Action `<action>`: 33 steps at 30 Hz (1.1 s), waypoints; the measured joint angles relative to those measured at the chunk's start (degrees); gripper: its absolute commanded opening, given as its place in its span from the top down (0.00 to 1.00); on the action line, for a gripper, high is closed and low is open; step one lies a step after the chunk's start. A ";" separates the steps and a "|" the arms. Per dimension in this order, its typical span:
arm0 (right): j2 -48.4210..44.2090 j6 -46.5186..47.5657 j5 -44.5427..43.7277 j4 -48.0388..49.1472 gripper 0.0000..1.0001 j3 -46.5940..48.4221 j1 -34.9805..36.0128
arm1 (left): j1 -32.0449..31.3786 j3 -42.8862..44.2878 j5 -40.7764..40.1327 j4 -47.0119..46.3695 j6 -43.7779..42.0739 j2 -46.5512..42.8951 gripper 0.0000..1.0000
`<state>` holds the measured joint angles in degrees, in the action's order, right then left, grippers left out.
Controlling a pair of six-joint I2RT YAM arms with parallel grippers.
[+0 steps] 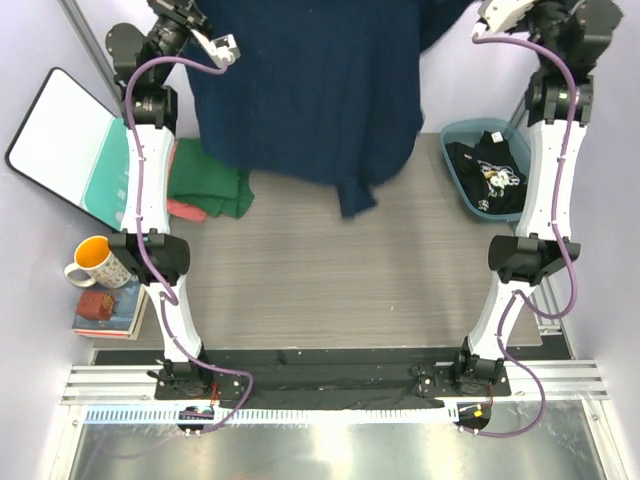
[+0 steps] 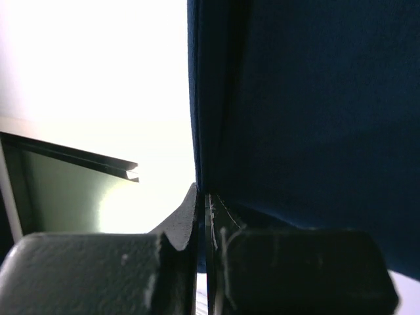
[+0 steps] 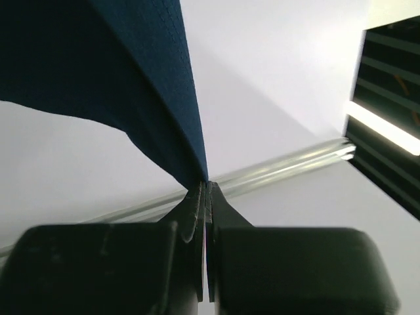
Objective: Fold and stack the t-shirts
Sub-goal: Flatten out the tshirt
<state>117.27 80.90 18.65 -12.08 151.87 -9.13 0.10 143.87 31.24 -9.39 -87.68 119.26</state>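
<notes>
The near half of the grey wood surface (image 1: 330,290) lies bare. Farther back on the left, the dark green t-shirt (image 1: 215,180) lies folded on the salmon-pink t-shirt (image 1: 186,210). On the right, the black t-shirt (image 1: 487,175) fills a teal bin (image 1: 458,133). Farthest back, the navy t-shirt (image 1: 310,90) hangs spread between the arms. The left pincer (image 2: 202,197) and the right pincer (image 3: 205,187) are each clenched on its cloth, and its lowest fold possibly brushes the surface.
</notes>
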 measured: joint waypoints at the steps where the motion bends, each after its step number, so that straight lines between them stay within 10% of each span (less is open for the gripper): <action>1: -0.63 0.13 0.44 0.68 0.99 -0.28 -0.31 | 0.00 0.59 0.33 0.48 0.00 0.04 1.00; 9: -19.76 0.09 1.55 4.87 0.99 -9.20 -4.00 | -0.24 -12.26 0.74 -5.57 0.63 -14.38 1.00; 18: -50.25 -1.01 3.50 -0.90 0.99 -54.42 -5.18 | 0.00 -63.76 -1.11 -16.26 1.42 -40.33 1.00; 26: -49.48 5.90 5.73 -36.48 0.99 -79.91 -5.79 | 0.79 -96.98 3.10 15.08 -4.42 -49.99 1.00; 33: -50.75 17.16 5.38 -58.95 0.99 -80.08 -6.32 | 2.19 -95.60 3.82 43.89 -12.22 -61.99 1.00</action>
<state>66.52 98.06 24.03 -71.02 71.79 -15.44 2.28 48.27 35.07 34.50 -99.90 57.28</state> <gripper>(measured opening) 0.019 0.009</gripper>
